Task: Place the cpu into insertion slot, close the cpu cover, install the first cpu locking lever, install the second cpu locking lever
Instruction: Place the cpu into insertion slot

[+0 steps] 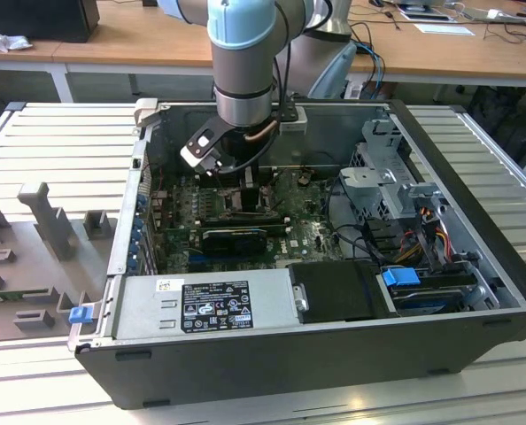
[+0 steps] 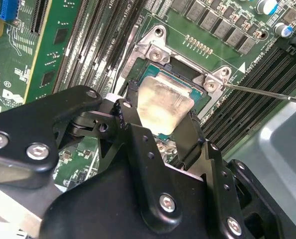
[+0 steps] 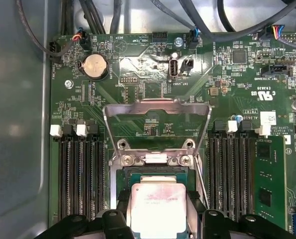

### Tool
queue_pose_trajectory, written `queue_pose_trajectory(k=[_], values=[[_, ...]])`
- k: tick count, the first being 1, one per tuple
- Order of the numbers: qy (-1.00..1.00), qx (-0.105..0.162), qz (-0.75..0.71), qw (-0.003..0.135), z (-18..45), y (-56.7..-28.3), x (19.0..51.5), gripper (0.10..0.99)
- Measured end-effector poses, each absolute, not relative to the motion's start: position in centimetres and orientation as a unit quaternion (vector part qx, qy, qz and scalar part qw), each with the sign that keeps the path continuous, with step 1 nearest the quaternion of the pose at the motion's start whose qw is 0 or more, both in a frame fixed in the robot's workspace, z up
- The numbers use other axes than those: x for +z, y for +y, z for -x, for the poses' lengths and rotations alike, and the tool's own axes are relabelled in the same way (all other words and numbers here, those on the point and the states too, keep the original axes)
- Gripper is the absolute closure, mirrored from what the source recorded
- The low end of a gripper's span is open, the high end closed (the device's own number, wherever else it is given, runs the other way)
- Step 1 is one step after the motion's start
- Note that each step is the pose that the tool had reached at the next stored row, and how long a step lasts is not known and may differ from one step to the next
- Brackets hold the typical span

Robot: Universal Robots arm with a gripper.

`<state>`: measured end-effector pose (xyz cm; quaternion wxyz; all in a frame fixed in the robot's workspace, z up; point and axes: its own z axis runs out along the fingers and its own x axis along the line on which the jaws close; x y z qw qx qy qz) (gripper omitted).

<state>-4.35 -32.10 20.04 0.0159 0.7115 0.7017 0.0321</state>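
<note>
Two black fingers (image 2: pixel 189 133) of the end effector (image 2: pixel 160 112) clench the cpu (image 2: pixel 163 102) by opposite edges, its pale metal top facing up. In both wrist views the chip sits directly over the insertion slot (image 3: pixel 158 171), within the socket's frame. Whether it is fully seated or just above the contacts cannot be told.

Just beyond the socket in the first wrist view, the cpu cover (image 3: pixel 155 103) stands swung open on its hinge. Green board shows through its square opening. A thin metal rod (image 2: pixel 267 92) runs out from a corner of the socket in the second wrist view, clear of the chip.

Long black memory slots (image 3: pixel 78 174) flank the socket on both sides, and a round coin battery (image 3: pixel 94 65) lies further out on the motherboard (image 3: pixel 227 99).

In the exterior view the arm (image 1: pixel 243 53) reaches down from above into an open computer case (image 1: pixel 475 221). A grey power supply (image 1: pixel 205 301) lies along the case's near wall. The case rests on a slatted metal surface (image 1: pixel 50 142).
</note>
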Motion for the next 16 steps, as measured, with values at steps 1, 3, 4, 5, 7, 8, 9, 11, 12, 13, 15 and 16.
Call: queue_pose_trajectory(k=[1,3,4,5,7,8,9,11,12,13,15,16], values=[[0.702,0.032,-0.712,0.016,4.34,-32.10,20.01,0.557],[0.702,0.033,-0.711,0.016,4.25,-32.08,19.98,0.557],[0.702,0.032,-0.712,0.016,4.20,-32.08,19.99,0.557],[0.702,0.032,-0.712,0.016,4.20,-32.09,20.00,0.557],[0.702,0.032,-0.712,0.016,4.20,-32.09,20.00,0.557],[0.702,0.032,-0.712,0.016,4.20,-32.09,19.99,0.557],[0.702,0.032,-0.712,0.016,4.20,-32.09,19.99,0.557],[0.702,0.032,-0.712,0.016,4.20,-32.09,19.99,0.557],[0.702,0.032,-0.712,0.016,4.19,-32.09,19.97,0.545],[0.702,0.032,-0.712,0.016,4.20,-32.09,19.98,0.545],[0.702,0.033,-0.712,0.015,4.20,-32.09,20.09,0.482],[0.702,0.033,-0.712,0.015,4.20,-32.09,20.23,0.482]])
